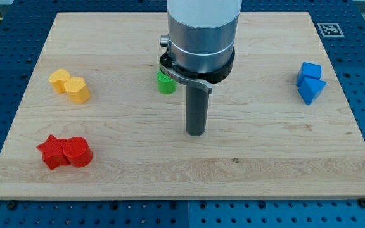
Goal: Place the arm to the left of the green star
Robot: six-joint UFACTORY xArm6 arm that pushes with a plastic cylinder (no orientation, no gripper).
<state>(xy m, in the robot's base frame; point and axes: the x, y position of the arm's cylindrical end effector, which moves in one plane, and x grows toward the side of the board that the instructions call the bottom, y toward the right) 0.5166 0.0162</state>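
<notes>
tip: my tip sits on the wooden board, near its centre; straight dark rod hanging from the silver-grey arm body at 12 o'clock of the view
fingers: there are none on this rig, just the rod, so nothing is open, closed or gripping
green block: green block, partly hidden behind the arm's dark collar; star shape can't be confirmed, only a rounded green bit shows
tip vs green: tip lies at roughly 5 o'clock from the green block, near but apart, not touching
yellow pair: yellow rounded block and yellow hexagonal block, touching, at 9-10 o'clock from the tip, well apart from it
red pair: red star and red cylinder, touching, at 8-9 o'clock from the tip, by the board's lower-left corner
blue pair: blue cube on the top side, blue triangular block just below, touching, at 2-3 o'clock from the tip
marker: black-and-white fiducial tag at the board's upper-right corner
</notes>
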